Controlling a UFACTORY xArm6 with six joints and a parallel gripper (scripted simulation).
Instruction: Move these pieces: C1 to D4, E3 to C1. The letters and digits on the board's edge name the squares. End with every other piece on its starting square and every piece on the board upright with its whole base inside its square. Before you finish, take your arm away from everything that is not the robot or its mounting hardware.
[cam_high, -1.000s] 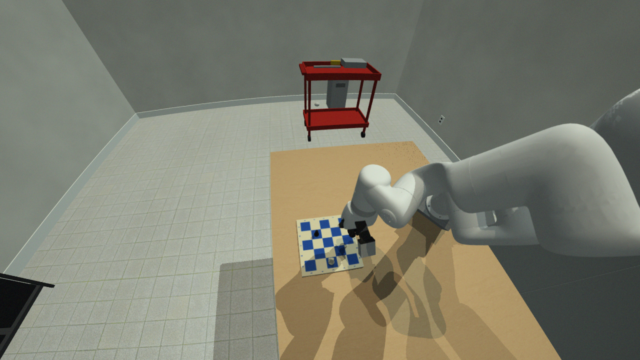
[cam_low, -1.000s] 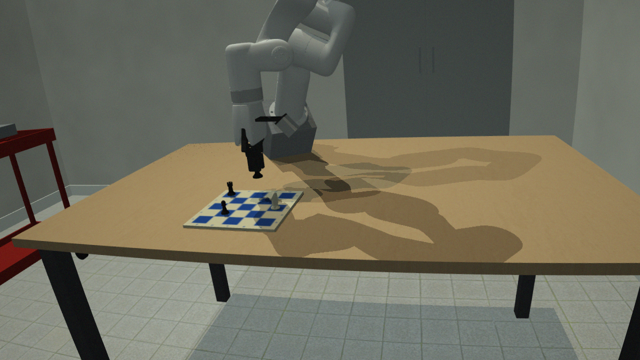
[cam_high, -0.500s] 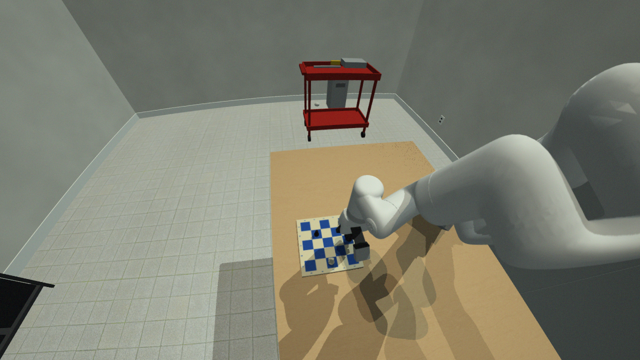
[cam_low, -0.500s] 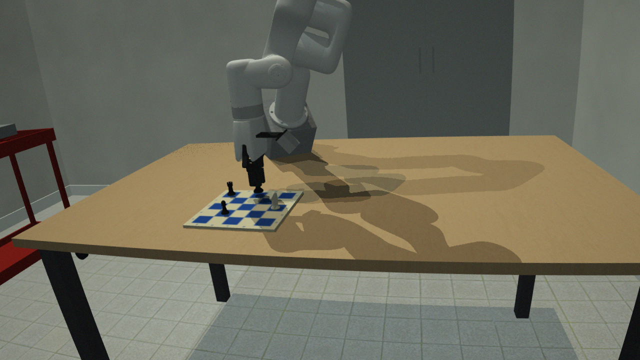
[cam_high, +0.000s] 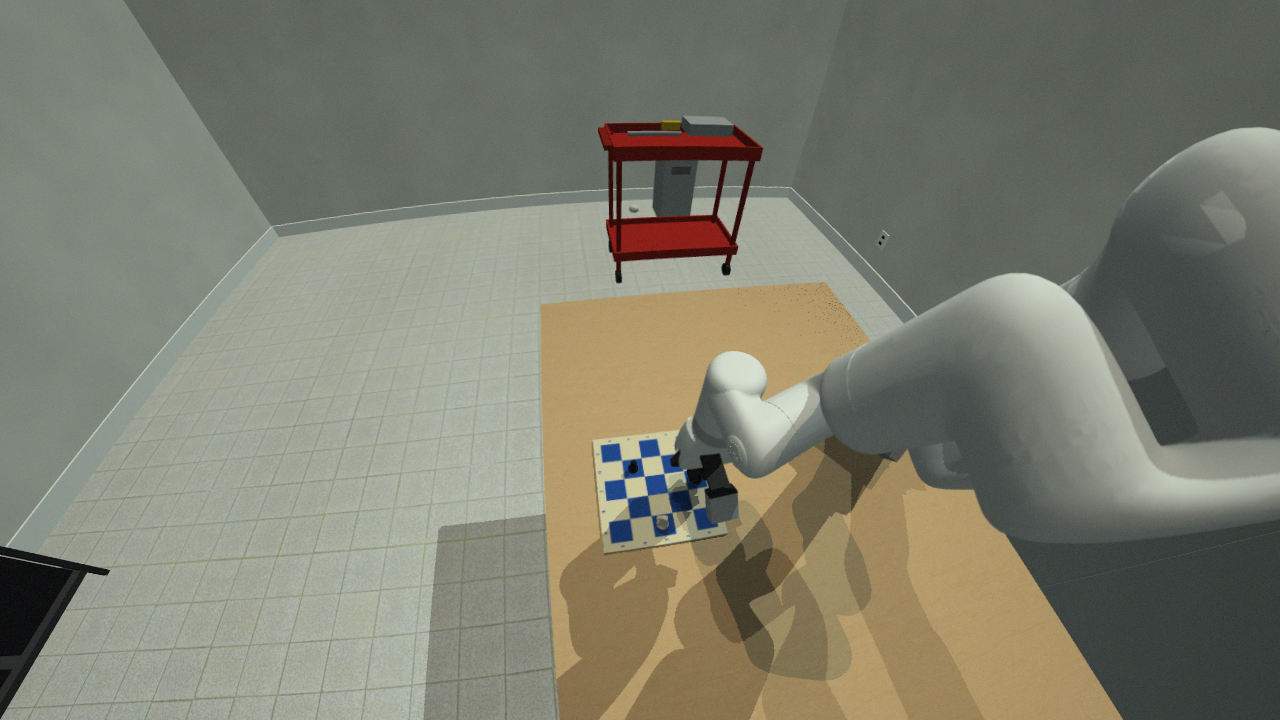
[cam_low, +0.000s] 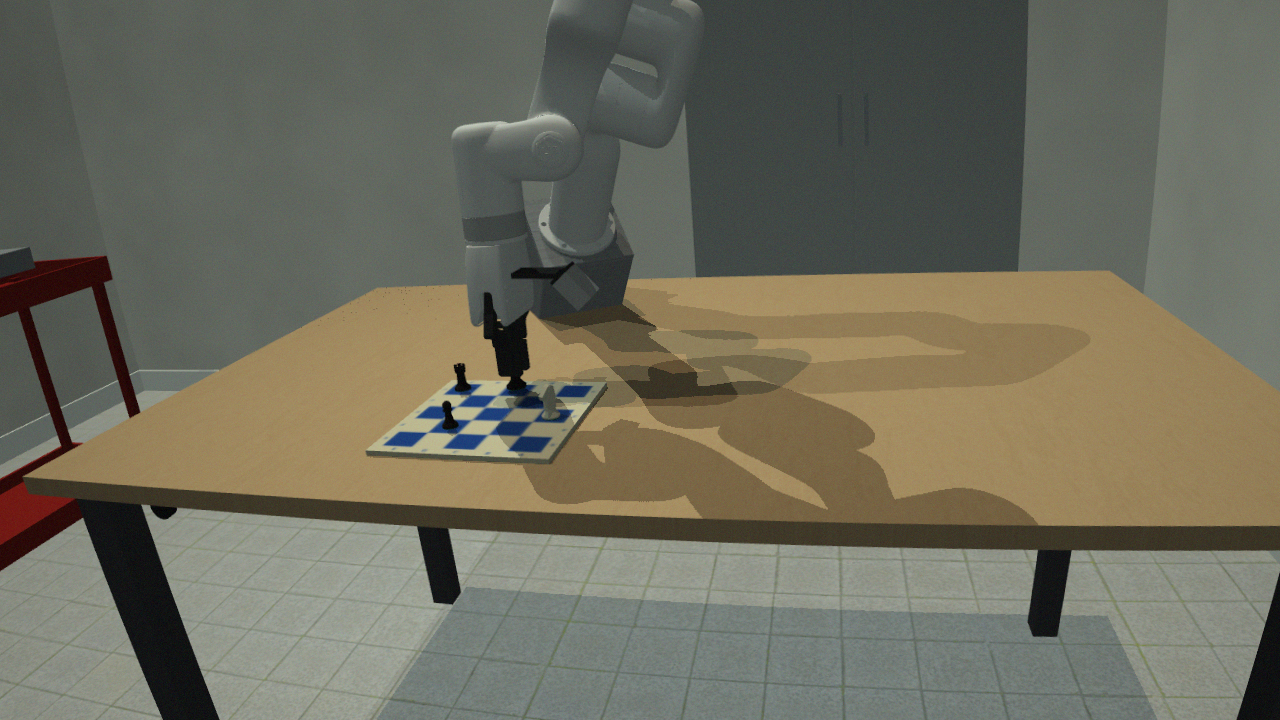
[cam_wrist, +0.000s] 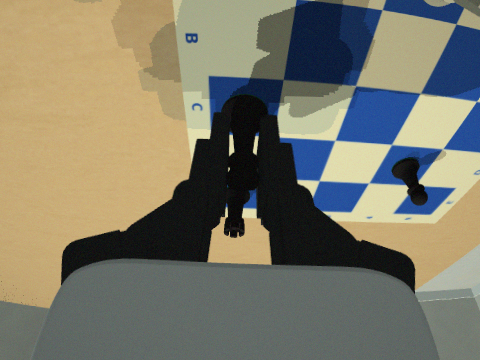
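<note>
The blue-and-cream chessboard (cam_low: 490, 418) lies on the wooden table and also shows in the overhead view (cam_high: 656, 493). My gripper (cam_wrist: 243, 137) is shut on a tall black piece (cam_wrist: 243, 140), held upright; it also shows in the side view (cam_low: 512, 358). The piece's base is at or just above the edge square beside the letter C (cam_wrist: 196, 107); I cannot tell whether it touches. A black rook (cam_low: 460, 376) stands at the board's far left corner. A black pawn (cam_low: 449, 414) stands near the left edge, also in the wrist view (cam_wrist: 410, 180). A white piece (cam_low: 549, 402) stands near the right edge.
The arm's grey base (cam_low: 581, 268) stands on the table behind the board. A red cart (cam_high: 677, 192) stands on the floor close to the table. Dark cabinet doors (cam_low: 850, 134) are against the back wall.
</note>
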